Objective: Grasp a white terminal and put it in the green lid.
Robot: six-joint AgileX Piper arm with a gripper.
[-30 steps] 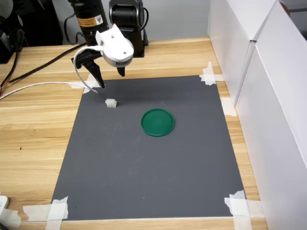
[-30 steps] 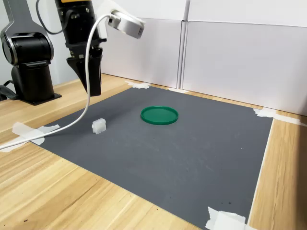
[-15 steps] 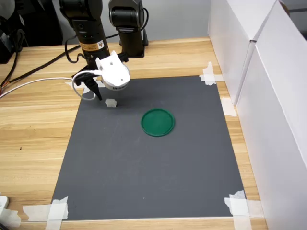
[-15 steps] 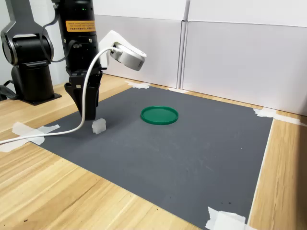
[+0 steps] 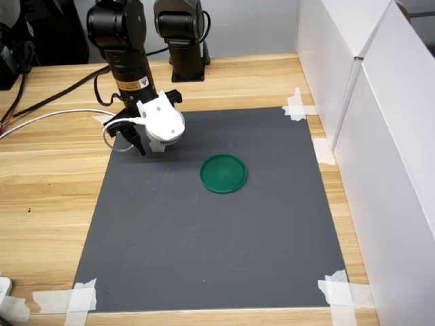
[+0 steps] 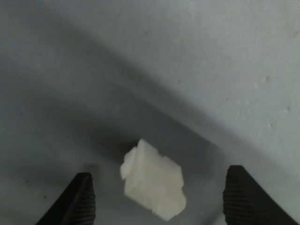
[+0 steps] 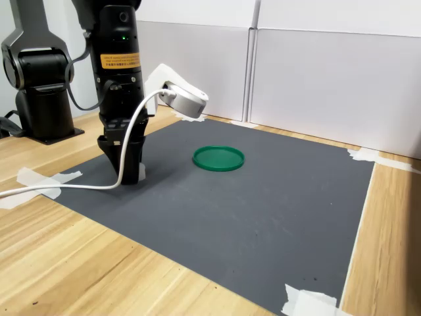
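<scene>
Here, white terminal [image 6: 153, 186] lying askew between spread end effector [image 6: 159, 201] fingers [image 6: 77, 199].

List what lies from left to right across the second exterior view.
Black robot base → gripper down over the white terminal → green lid → white tape at the mat's far corner.

The white terminal [image 6: 153, 185], a tiny translucent blocky piece, is lying tilted on the dark mat [image 5: 224, 238], well apart from the flat round green lid [image 5: 223, 174], which is sitting empty mid-mat.
</scene>
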